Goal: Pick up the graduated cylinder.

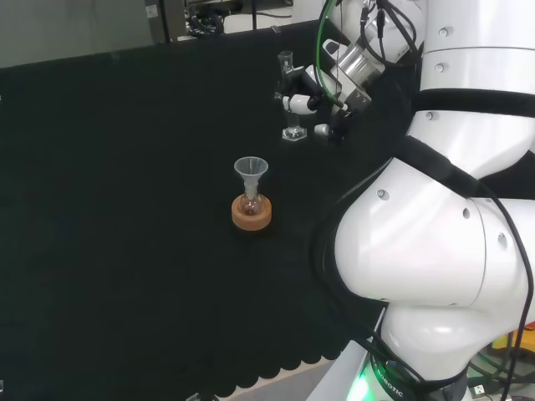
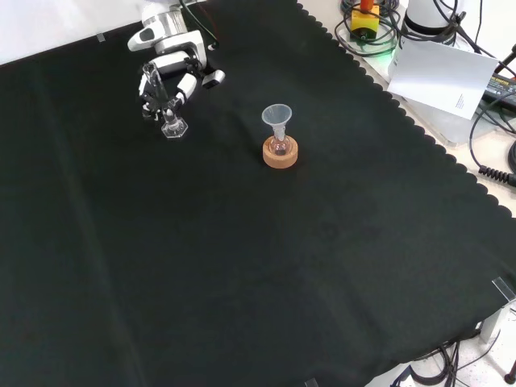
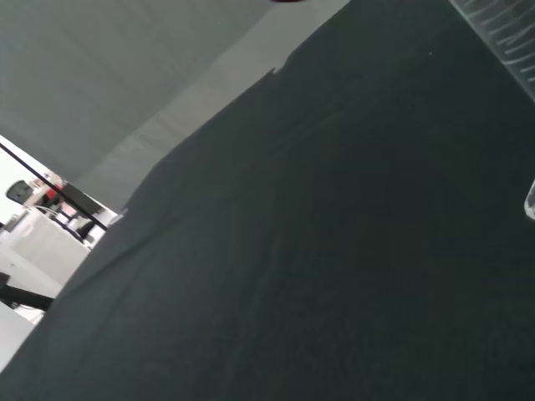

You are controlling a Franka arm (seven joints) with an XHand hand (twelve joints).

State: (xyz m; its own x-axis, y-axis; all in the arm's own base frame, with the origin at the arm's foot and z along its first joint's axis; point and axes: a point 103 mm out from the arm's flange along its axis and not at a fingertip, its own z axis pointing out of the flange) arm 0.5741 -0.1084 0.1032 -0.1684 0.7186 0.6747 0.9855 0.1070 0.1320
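While the hand (image 2: 173, 74) sits at the graduated cylinder (image 2: 165, 105), its fingers (image 2: 184, 87) curl around the clear tube, pinching it upright, hexagonal foot on the black cloth (image 2: 242, 266). Well apart from the fingers, a funnel (image 2: 276, 119) stands in a small flask (image 2: 279, 147) on a cork ring (image 2: 280, 153).

One graduated cylinder (image 2: 164, 105), one funnel (image 2: 276, 118), one flask (image 2: 280, 147), one cork ring (image 2: 280, 156)
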